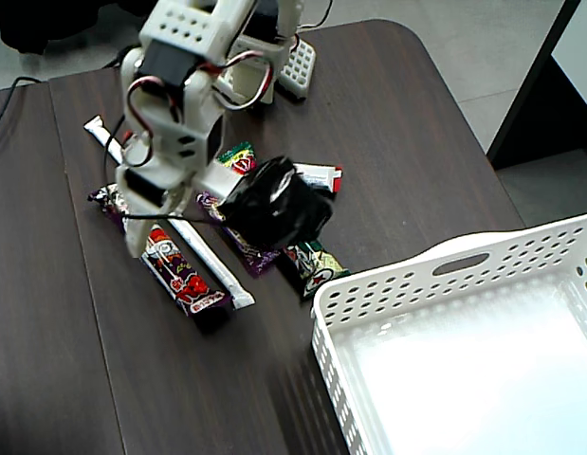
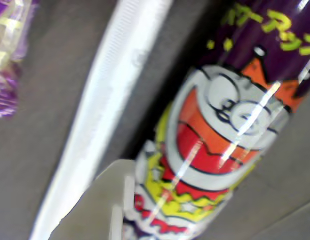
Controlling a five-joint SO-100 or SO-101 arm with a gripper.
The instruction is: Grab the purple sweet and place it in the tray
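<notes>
Purple sweet (image 2: 220,135) right beside pincer (image 1: 137,235), possibly in contact with one fingertip.

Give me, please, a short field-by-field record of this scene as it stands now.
surface: dark brown table
target: purple sweet with a cartoon face, flat on the table, outside the tray
beside target: white stick sweet, lying alongside it
tray: white perforated tray, lower right in the fixed view; visible part holds nothing
gripper: gripper low by the purple sweet's upper end; jaw state unclear
also: green-wrapped sweet near the tray's corner
</notes>
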